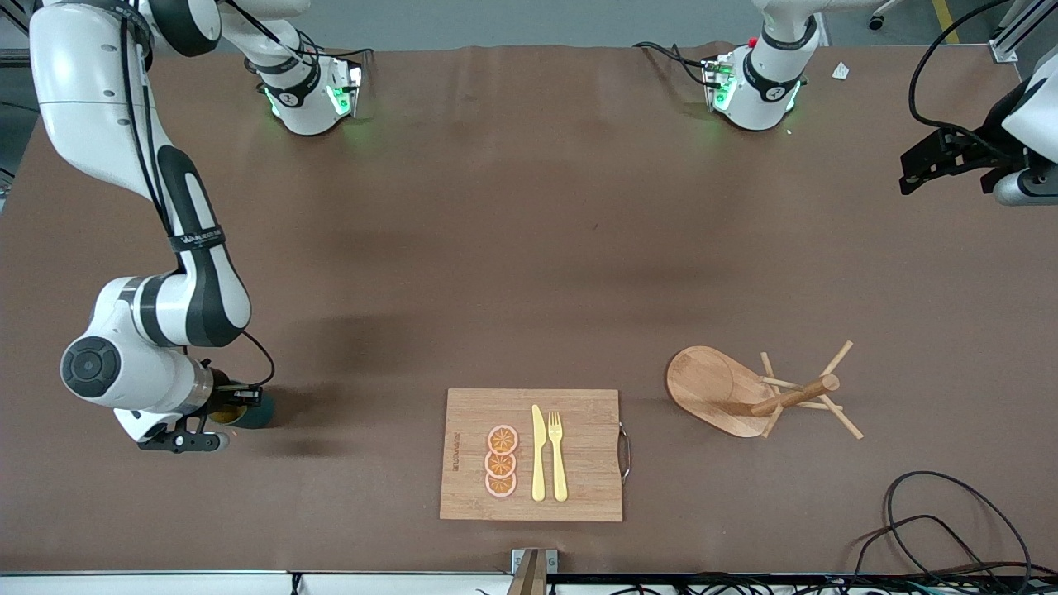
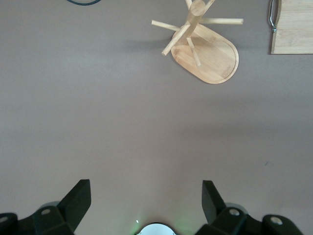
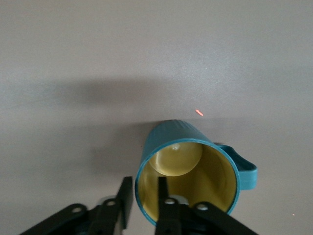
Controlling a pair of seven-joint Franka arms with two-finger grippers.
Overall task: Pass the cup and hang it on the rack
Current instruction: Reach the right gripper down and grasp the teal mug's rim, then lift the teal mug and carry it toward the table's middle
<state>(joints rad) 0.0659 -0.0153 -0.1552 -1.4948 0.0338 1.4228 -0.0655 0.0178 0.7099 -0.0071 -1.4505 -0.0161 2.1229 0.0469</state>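
bamboo cutting board [image 1: 579,413] lies nearest the front camera, carrying three orange slices [image 1: 501,461], a yellow knife [image 1: 538,454] and a yellow fork [image 1: 558,454]. the board serves as landmark. beside it toward the left arm's end stands the rack [image 1: 715,388], a wooden mug tree on an oval base, pegs bare. well apart from the board toward the right arm's end sits the cup [image 3: 188,171], teal mug, yellowish inside, apparently resting on the table. right gripper [image 3: 144,200] is at the cup, fingers [image 3: 126,198] closing on its rim wall, one inside, one outside. left gripper [image 2: 146,203] waits high at the left arm's end, farther from the camera than the board, fingers apart.
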